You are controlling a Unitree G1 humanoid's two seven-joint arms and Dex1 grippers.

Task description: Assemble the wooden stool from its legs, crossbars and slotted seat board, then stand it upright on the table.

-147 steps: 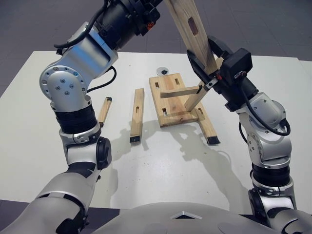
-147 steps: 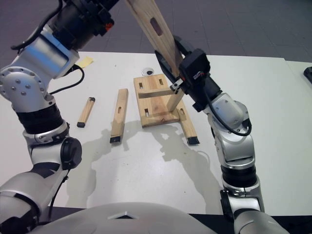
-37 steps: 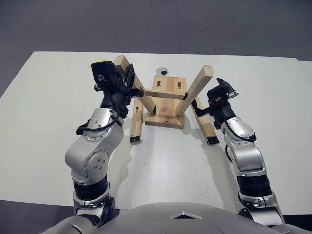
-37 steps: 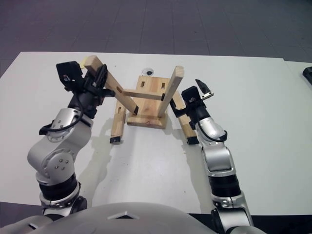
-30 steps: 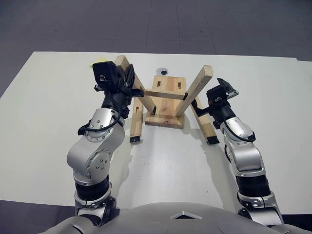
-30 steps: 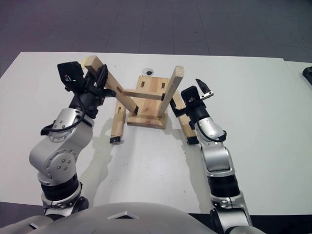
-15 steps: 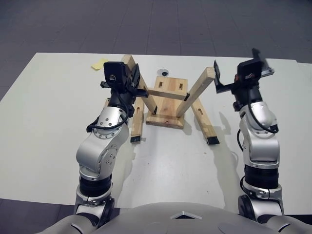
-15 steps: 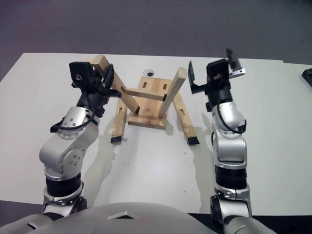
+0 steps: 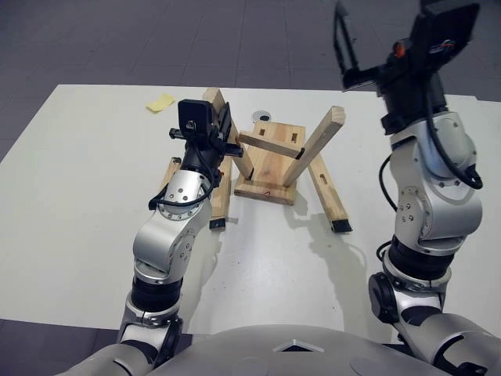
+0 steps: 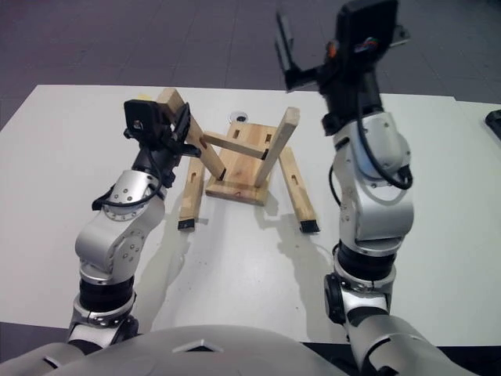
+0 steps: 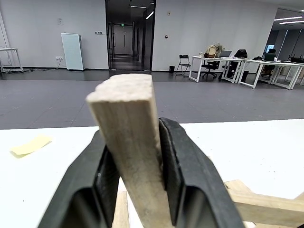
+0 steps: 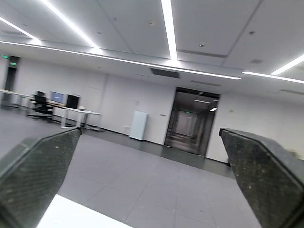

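The slotted seat board (image 9: 270, 166) lies flat on the white table (image 9: 86, 180). Two legs stand slanted in it, joined by a crossbar (image 9: 268, 144). My left gripper (image 11: 137, 176) is shut on the top end of the left leg (image 9: 213, 100), as its wrist view shows close up. The right leg (image 9: 319, 142) stands free. High above the table's right side, my right gripper (image 9: 368, 39) is open, its fingers (image 12: 38, 175) wide apart with nothing between them.
One loose leg (image 9: 221, 196) lies left of the board, another (image 9: 329, 194) on its right. A short wooden piece (image 9: 167, 174) rests further left. A yellow note (image 9: 160, 102) and a round table hole (image 9: 262, 116) sit toward the back.
My right arm has let go of the left leg and risen high above the table, gripper open. The left gripper has kept its hold and edged toward the board.
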